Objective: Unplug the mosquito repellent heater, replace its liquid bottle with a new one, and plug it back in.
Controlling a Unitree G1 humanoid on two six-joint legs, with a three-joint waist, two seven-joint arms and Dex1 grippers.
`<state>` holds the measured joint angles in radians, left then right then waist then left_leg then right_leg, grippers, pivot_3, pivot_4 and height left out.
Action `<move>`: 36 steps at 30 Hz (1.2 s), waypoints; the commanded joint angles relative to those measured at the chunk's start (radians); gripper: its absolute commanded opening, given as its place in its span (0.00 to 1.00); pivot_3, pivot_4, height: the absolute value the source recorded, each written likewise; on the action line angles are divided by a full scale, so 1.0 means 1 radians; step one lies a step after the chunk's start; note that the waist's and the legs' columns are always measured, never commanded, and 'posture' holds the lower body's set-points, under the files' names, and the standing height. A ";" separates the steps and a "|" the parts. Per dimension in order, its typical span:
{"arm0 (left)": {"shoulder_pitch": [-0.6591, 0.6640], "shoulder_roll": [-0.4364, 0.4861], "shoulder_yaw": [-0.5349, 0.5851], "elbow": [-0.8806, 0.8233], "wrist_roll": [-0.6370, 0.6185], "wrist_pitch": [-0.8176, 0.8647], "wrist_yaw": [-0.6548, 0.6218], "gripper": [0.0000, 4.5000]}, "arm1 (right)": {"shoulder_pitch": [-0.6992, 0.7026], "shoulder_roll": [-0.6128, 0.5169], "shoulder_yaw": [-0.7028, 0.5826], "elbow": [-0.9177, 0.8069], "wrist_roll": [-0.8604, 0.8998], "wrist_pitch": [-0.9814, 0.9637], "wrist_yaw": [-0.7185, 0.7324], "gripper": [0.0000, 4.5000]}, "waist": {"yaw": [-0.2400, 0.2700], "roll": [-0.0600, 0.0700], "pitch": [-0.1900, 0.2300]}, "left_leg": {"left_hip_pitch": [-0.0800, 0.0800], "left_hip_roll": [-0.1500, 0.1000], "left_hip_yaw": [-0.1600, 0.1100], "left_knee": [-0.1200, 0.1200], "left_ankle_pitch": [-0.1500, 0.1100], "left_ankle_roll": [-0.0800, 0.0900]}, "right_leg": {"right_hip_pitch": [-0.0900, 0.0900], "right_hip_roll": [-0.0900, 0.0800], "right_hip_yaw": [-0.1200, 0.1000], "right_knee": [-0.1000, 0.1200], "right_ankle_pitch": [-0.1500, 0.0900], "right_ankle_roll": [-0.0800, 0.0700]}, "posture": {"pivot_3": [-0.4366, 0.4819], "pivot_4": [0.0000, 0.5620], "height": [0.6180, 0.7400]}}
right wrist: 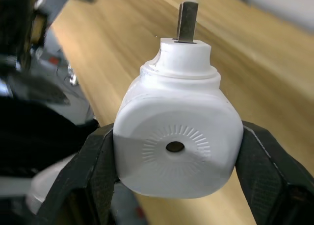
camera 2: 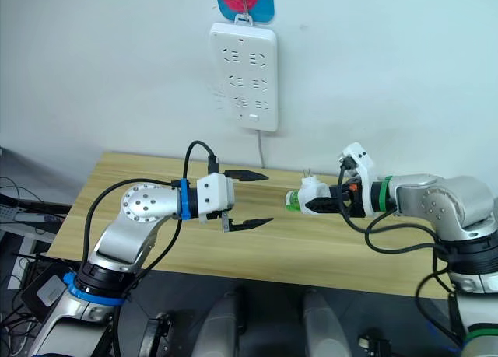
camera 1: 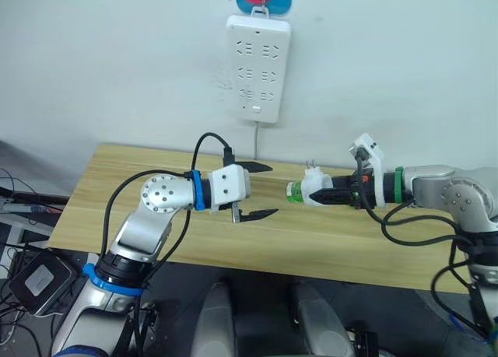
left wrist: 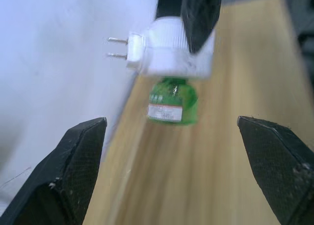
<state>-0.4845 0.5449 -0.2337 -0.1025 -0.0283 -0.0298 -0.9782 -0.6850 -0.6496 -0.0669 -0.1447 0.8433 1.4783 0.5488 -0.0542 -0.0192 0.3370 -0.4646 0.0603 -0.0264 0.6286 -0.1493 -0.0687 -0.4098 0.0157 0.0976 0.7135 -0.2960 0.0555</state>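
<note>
My right gripper (camera 1: 331, 195) is shut on the mosquito repellent heater (camera 1: 317, 188), a white rounded dome held in the air above the table. Its two plug prongs (left wrist: 117, 47) are bare and point toward the wall. A green liquid bottle (camera 1: 294, 192) is still fitted in the heater and points toward my left gripper (camera 1: 272, 190). That gripper is open, level with the bottle and a short gap away from it, with nothing between its fingers. In the right wrist view both black fingers (right wrist: 93, 176) clamp the sides of the heater (right wrist: 179, 141).
A long white power strip (camera 1: 257, 68) hangs on the wall above the wooden table (camera 1: 140, 186), its cable running down behind the back edge. A black box (camera 1: 35, 278) with cables sits low at the left, beside the table.
</note>
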 commanded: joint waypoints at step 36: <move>-0.086 -0.236 -0.180 0.136 0.264 0.012 0.214 0.49 | 0.002 -0.052 0.005 0.060 1.009 -0.089 -0.955 0.67 | -0.009 0.000 0.000 | -0.005 -0.001 0.001 -0.001 0.000 0.001 | -0.004 0.000 0.001 -0.002 0.001 0.002 | 0.41 0.52 1.00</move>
<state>-0.5715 0.3181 -0.4105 0.0717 0.2530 -0.0178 -0.7646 -0.6835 -0.6827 -0.0757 -0.0529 1.7715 1.4333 -0.3931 -0.0637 -0.0192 0.3370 -0.4700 0.0592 -0.0255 0.6276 -0.1496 -0.0680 -0.4142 0.0159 0.0990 0.7120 -0.2952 0.0575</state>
